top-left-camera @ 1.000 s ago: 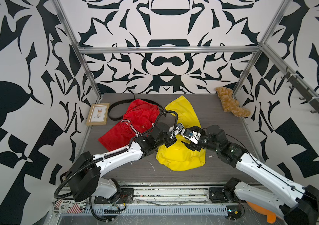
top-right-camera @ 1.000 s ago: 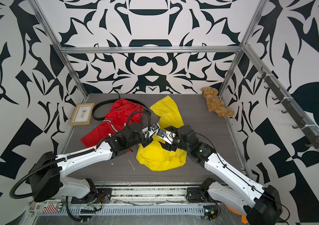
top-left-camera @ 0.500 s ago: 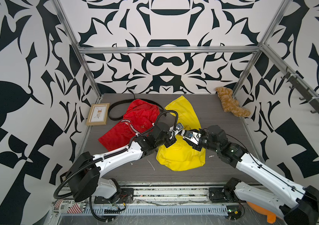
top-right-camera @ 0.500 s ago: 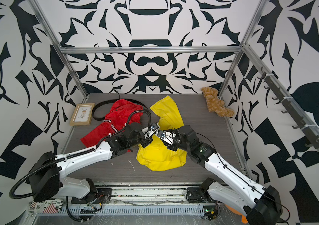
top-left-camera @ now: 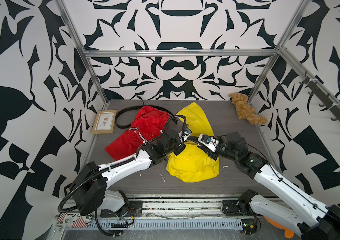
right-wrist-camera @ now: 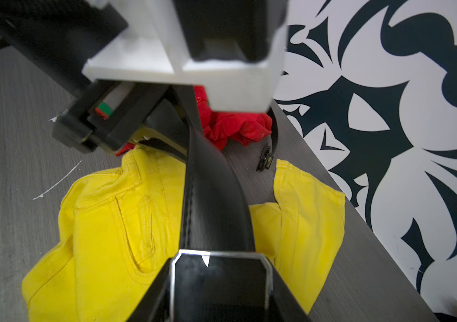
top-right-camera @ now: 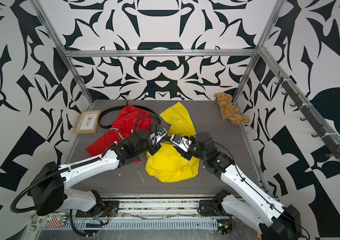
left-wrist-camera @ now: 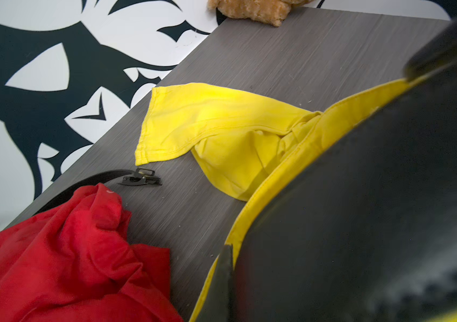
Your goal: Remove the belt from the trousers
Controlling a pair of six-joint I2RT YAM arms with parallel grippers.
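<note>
We note the belt (right-wrist-camera: 210, 195) runs out of sight behind the left arm (right-wrist-camera: 138, 55), which also hides part of the red trousers (top-left-camera: 144, 124).

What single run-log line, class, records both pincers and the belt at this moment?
left pincer: shut, over yellow trousers | right pincer: closed on belt buckle | belt: runs between both pincers

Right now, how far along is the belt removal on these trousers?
Looks done: one black belt lies on the table beside the red trousers, buckle free. In hand: a second black belt stretches above the yellow trousers; the right gripper has its jaws shut on the buckle end, the left gripper is shut near the waistband. Remaining: drawing that belt clear of the trousers.
</note>
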